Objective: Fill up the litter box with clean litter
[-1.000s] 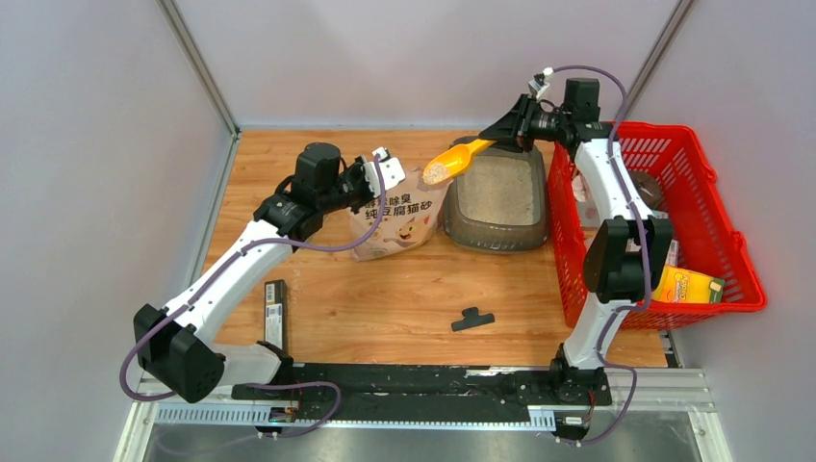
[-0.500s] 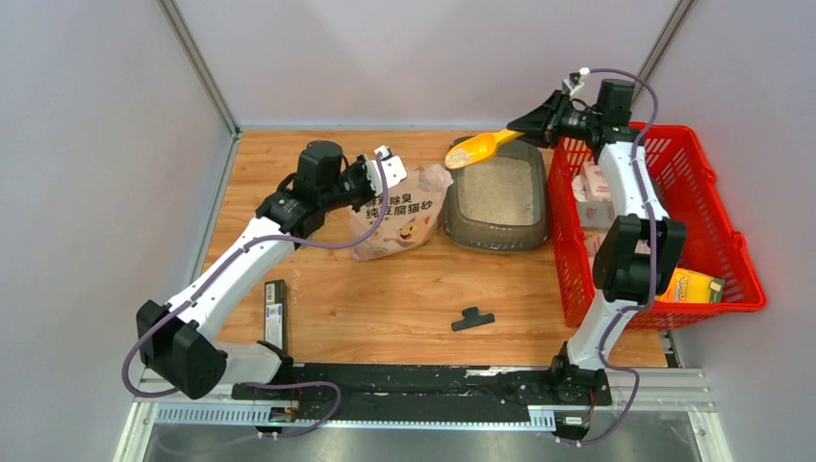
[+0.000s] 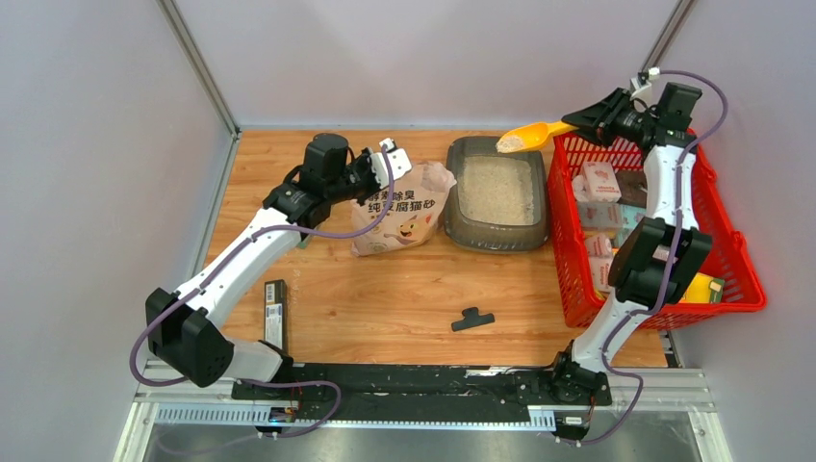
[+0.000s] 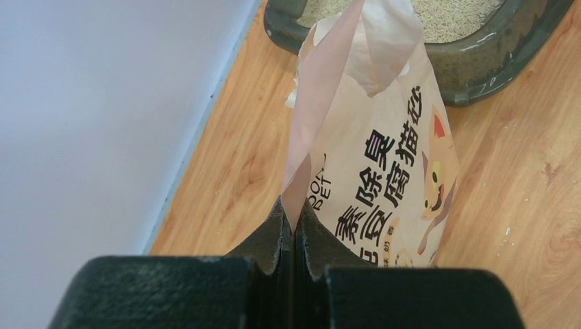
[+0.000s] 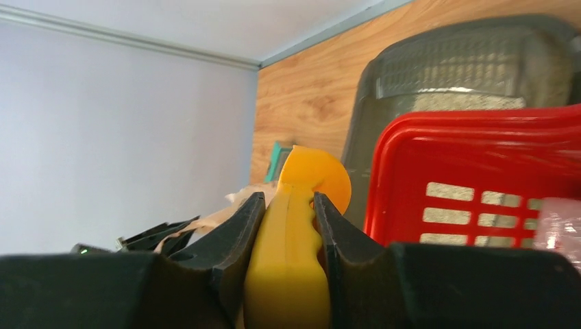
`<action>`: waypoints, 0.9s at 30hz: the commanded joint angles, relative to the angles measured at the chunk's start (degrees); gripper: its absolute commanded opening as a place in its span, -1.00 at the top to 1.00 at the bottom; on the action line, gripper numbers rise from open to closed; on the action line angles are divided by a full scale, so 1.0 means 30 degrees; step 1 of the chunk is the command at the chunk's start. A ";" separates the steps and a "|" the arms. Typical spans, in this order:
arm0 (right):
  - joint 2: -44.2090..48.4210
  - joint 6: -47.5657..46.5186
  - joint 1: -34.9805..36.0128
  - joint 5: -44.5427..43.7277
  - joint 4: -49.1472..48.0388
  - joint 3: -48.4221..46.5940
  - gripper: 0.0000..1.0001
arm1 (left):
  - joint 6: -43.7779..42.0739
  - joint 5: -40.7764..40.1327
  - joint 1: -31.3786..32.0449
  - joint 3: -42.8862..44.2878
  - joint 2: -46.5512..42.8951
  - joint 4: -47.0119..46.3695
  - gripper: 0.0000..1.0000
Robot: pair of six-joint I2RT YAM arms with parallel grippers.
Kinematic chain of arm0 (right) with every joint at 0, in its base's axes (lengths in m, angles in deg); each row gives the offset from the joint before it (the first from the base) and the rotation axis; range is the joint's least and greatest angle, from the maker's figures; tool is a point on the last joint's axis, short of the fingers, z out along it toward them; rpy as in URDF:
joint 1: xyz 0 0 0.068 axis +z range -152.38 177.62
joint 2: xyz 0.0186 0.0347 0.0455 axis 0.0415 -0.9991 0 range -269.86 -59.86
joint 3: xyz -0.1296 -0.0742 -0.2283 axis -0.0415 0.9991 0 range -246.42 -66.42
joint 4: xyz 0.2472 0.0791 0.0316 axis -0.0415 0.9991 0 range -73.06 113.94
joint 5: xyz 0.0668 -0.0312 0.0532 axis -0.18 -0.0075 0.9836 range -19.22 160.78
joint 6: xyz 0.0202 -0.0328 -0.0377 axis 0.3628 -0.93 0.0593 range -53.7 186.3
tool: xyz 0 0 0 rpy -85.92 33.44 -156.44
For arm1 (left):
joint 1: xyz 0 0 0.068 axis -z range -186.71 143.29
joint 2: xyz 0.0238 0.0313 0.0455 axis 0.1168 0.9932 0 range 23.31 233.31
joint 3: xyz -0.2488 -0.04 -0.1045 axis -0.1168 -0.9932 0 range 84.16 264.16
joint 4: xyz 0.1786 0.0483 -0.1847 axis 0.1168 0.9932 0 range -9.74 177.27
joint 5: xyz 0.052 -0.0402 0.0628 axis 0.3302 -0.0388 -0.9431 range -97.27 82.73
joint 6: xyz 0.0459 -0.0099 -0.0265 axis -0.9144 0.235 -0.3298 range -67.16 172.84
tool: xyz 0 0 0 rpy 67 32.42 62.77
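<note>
Swinging rightward since a second ago, the right pincer (image 3: 577, 122) has carried the yellow scoop (image 3: 524, 137) from above the bag's mouth across to the far right corner of the litter box (image 3: 496, 241); the left arm has barely shifted.

Beneath both pincers, the wooden tabletop (image 3: 385, 289) carries everything. Just below and right of the right pincer stands the red mesh basket (image 3: 568, 260), with packets inside. The dark grey litter box lies down-left of that pincer, touching or nearly touching the basket's wall, and a layer of clean litter (image 3: 496, 188) covers its floor. The pink-white litter bag (image 3: 399, 217) stands right beside the left pincer (image 3: 390, 168), which is clamped on the bag's top edge; the left wrist view shows the two fingers pressed together with the bag film between them. The right pincer grips the scoop's handle between its fingers, bowl pointing left over the box's rim, with a small heap of litter in the bowl. Well nearer the arm bases than either pincer lie a dark flat bar (image 3: 274, 313) and a black T-shaped piece (image 3: 472, 319).
</note>
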 commanded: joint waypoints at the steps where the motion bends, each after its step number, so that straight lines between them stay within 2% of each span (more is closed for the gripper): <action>1: 0.0437 -0.3840 0.0201 -0.2756 0.2473 -0.2499 1.00 | 0.0042 0.1050 0.0057 0.1607 -0.0883 -0.5074 1.00; 6: 0.0495 -0.5693 0.0582 -0.5369 0.4058 -0.3383 1.00 | -0.0133 0.1021 0.0086 0.0962 -0.1556 -0.5397 1.00; 18: 0.0347 -1.2399 0.5677 -1.4451 0.6080 -0.6898 1.00 | 0.0071 0.1225 0.0086 -0.0590 -0.2992 -0.5778 1.00; 23: 0.1693 -1.2961 0.5886 -1.4661 0.6577 -0.6111 1.00 | 0.0071 0.1137 0.0057 -0.1673 -0.4076 -0.6128 1.00; 26: 0.3683 -1.3401 0.5886 -1.2968 0.6725 -0.4152 1.00 | 0.0130 0.1196 0.0086 -0.2436 -0.4661 -0.6276 1.00; 27: 0.4414 -1.3373 0.5886 -1.1221 0.6725 -0.3450 1.00 | 0.0159 0.1196 0.0057 -0.2785 -0.4808 -0.6276 1.00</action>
